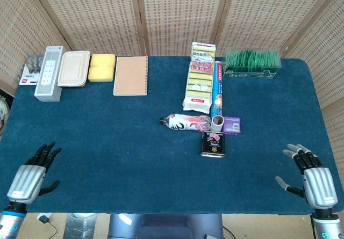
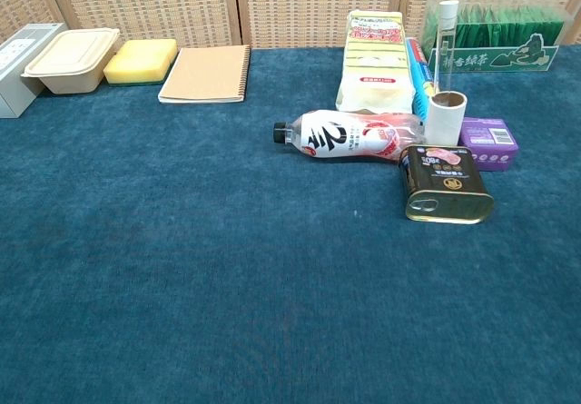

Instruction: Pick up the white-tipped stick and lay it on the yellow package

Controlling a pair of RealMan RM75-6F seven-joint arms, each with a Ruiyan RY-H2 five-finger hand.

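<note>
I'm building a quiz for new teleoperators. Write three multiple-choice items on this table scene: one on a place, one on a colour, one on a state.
1. Where does the spiral notebook lie?
A. right of the yellow sponge
B. on the tin
C. at the near table edge

2. What colour is the small box beside the tin?
A. red
B. purple
C. white

3. How is the drink bottle placed?
A. upright
B. held by a hand
C. on its side

Answers:
1 A, the head view shows it in the far row just right of the sponge.
2 B, both views show it purple.
3 C, it lies flat on the cloth, while the left hand and right hand hover open above the near edge.
</note>
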